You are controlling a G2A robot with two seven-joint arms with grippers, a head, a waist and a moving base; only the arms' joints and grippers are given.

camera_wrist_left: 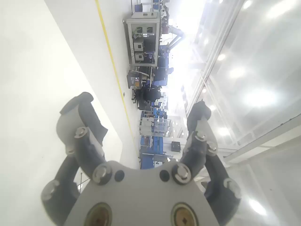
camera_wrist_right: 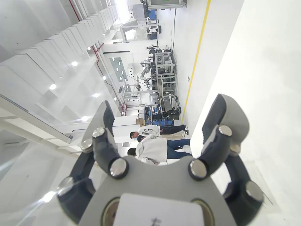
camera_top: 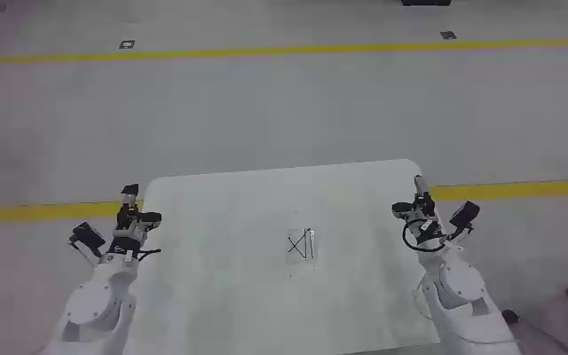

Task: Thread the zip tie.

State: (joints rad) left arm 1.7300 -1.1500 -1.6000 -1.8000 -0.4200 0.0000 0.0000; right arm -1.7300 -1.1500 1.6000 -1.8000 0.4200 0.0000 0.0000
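Thin dark zip ties [camera_top: 302, 244] lie crossed on a small clear sheet near the middle of the white table [camera_top: 231, 275]. My left gripper [camera_top: 132, 200] hangs over the table's left edge, well left of the ties; the left wrist view shows it [camera_wrist_left: 141, 106] open with nothing between its fingers. My right gripper [camera_top: 417, 191] stands at the table's right edge, well right of the ties; in the right wrist view it [camera_wrist_right: 164, 111] is open and empty too.
The table's far edge [camera_top: 284, 170] gives onto grey floor crossed by yellow lines [camera_top: 266, 51]. Both wrist views look out sideways into a workshop with racks and machines in the distance. Bare tabletop lies between each arm and the ties.
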